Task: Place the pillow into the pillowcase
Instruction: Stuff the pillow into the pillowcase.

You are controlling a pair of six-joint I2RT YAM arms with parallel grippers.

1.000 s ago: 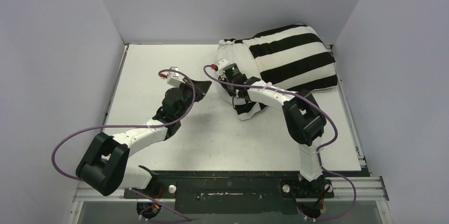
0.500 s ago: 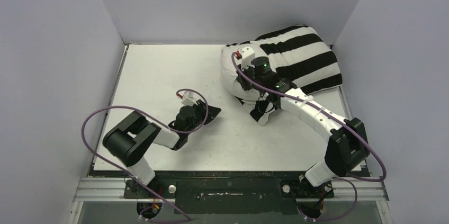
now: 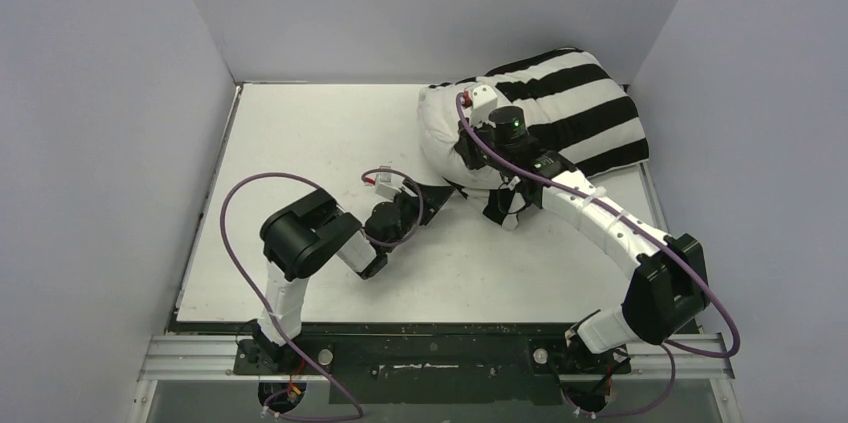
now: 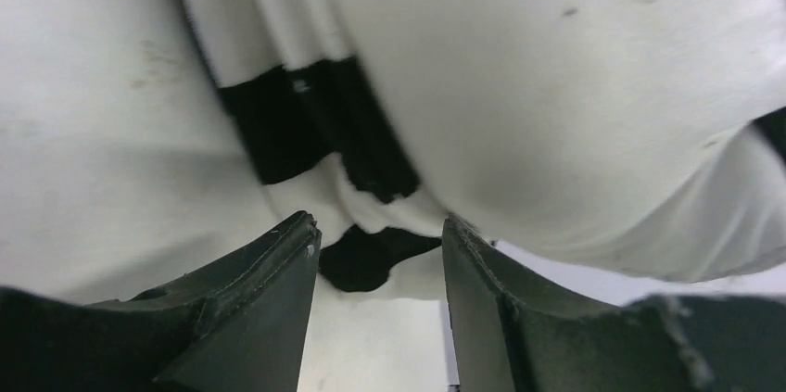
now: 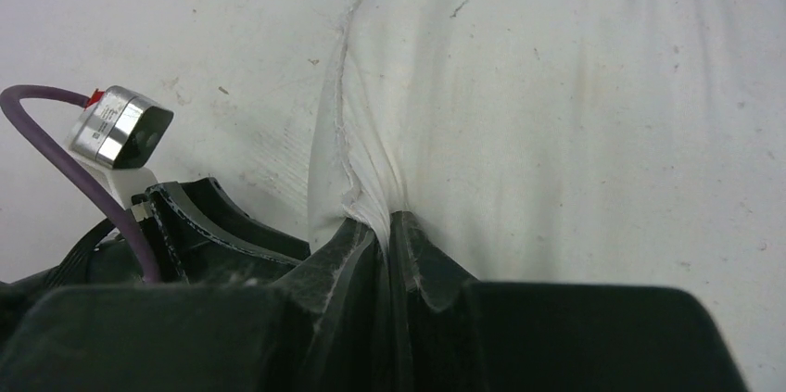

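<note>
Top view: I see the pillow (image 3: pixel 445 133) lying on the white table (image 3: pixel 300 143). Its right part is inside the striped pillowcase (image 3: pixel 575 108) and its left end is bare. The left gripper (image 3: pixel 432 193) sits just off the pillow's near-left corner. The right gripper (image 3: pixel 463 155) is on the pillow's bare end.

Left wrist: the left gripper (image 4: pixel 380 262) has its jaws apart, clamping nothing. A bunched black-and-white fold of pillowcase (image 4: pixel 306 114) lies right at the fingertips, under the pillow's white bulge (image 4: pixel 575 86). I can't tell if either finger touches the cloth.

Right wrist: the right gripper (image 5: pixel 385 234) has its jaws together, pinching the pillow (image 5: pixel 575 105) at its edge seam, and the fabric puckers up into the grip. The left arm's wrist camera (image 5: pixel 120 132) shows to the left of the pillow, over bare table (image 5: pixel 185 21).
</note>
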